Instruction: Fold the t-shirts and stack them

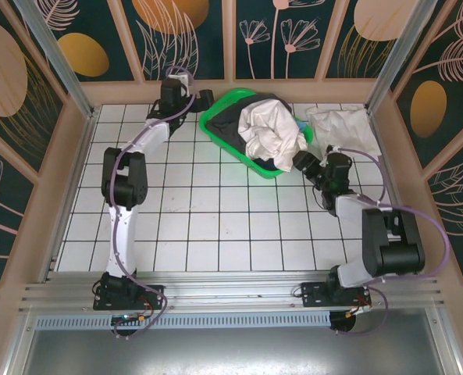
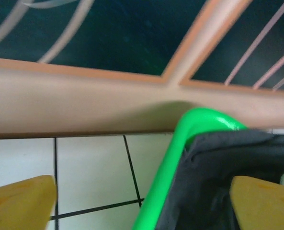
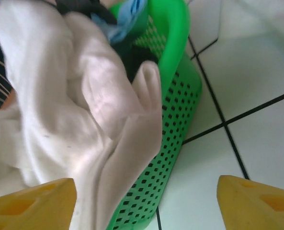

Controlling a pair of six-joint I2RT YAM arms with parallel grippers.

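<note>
T-shirt (image 1: 272, 133) lies bunched lengthwise along the slanting basket (image 3: 177, 120) (left tool (image 1: 205, 100), right tool (image 1: 303, 162) both apart).

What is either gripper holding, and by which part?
Nothing. The left gripper is open at the basket rim, the right gripper open at the white shirt draped over it.

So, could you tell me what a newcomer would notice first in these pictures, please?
The bright green basket stands out at the far middle of the tiled table, heaped with a crumpled white t-shirt over dark garments. Both arms reach for it: the left gripper at its far left corner and the right gripper at its near right end, jaws open. A second white t-shirt lies on the tiles at the far right.
</note>
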